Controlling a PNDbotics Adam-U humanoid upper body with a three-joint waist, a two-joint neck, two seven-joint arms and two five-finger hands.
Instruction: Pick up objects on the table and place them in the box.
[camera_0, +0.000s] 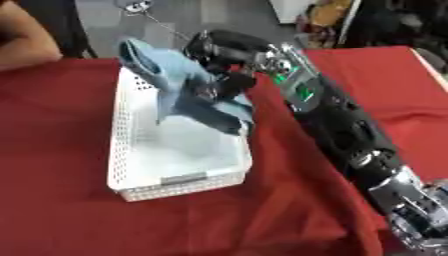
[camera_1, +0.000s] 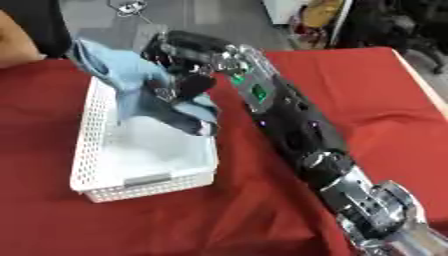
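A light blue cloth (camera_0: 179, 85), like folded denim, hangs over the far half of the white perforated box (camera_0: 131, 150). My right hand (camera_0: 219, 82) is shut on it, fingers curled into the fabric above the box's right wall. The cloth's lower end (camera_0: 223, 120) droops over the top of that wall, and its upper end sticks up past the far rim. My right arm (camera_0: 350, 130) stretches in from the lower right across the red tablecloth. The left hand shows in neither view.
The box stands on a red tablecloth (camera_0: 52, 200) that covers the table. A person's arm (camera_0: 22, 40) rests at the far left edge. Beyond the table's far edge lie grey floor and clutter (camera_0: 332, 15).
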